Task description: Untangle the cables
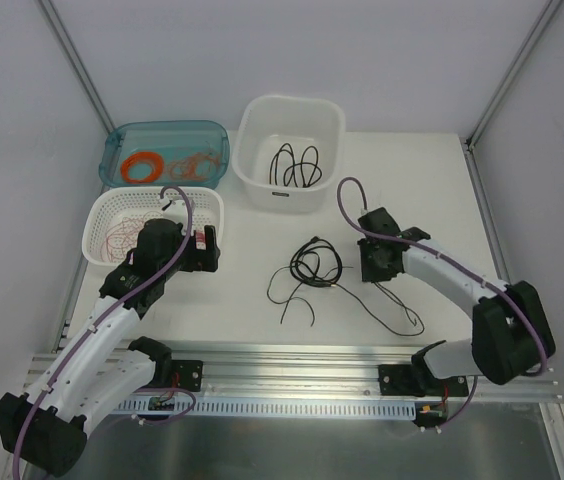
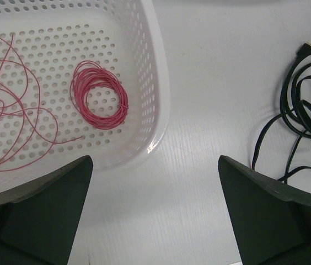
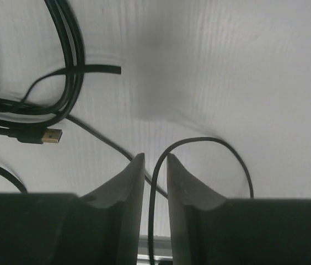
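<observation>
Right gripper (image 3: 155, 156): fingers a narrow slot apart. One thin black strand (image 3: 199, 138) runs up through the slot and arcs over to the right. The gap looks wider than the strand, so it is between the fingers but not pinched. The gripper is low over the table (image 1: 252, 310), right of centre.

Just left of it are the cables (image 1: 312, 268): black, in loose overlapping loops mid-table, with ends trailing near-left. One long run wanders near-right, beside the right arm. A gold-tipped plug (image 3: 51, 134) sits by the bundle, at the left of the right wrist view.

Left gripper (image 2: 153, 165): spread as wide as it goes, holding nothing. It hovers over bare table at the near right corner of the basket (image 1: 97, 230), well left of the cables. Cable loops show at the right edge of its view.

The basket is white and perforated, on the left side. Inside, a tight pink coil (image 2: 98, 95) lies flat, with loose pink wire (image 2: 12, 105) sprawled left of it.

Beyond the basket is a teal tub (image 1: 112, 160) with orange coils (image 1: 142, 165). Right of that, far centre, is a white tub (image 1: 252, 150) with black loops (image 1: 297, 165) inside.
</observation>
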